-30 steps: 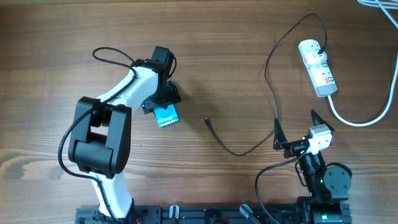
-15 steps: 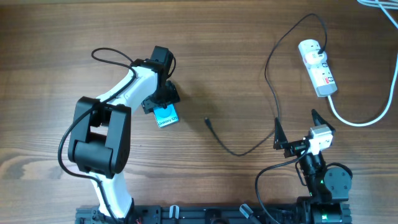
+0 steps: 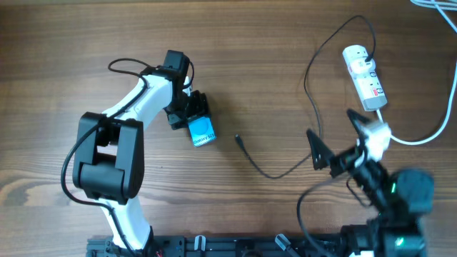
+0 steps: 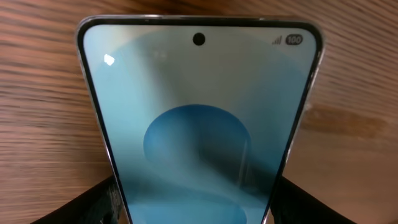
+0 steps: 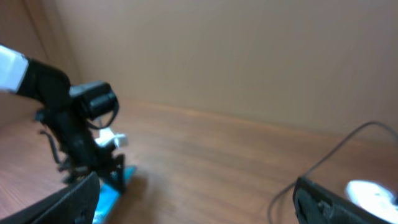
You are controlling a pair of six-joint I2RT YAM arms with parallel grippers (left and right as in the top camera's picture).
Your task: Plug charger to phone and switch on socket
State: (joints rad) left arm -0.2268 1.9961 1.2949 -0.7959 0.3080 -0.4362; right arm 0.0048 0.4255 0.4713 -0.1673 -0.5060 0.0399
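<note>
Phone [image 3: 203, 131]: turquoise face, black border, screen lit, lying aslant left of frame centre. Charger [image 3: 274, 175]: thin black cable, connector tip loose just right of the phone, not touching; runs up to socket [image 3: 365, 87], a white strip at upper right.

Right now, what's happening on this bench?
The left gripper is clamped on the phone. The charger lies on the table, its connector tip loose just beside the phone, not yet plugged in. The right gripper is open and empty, between the charger and the socket.
</note>
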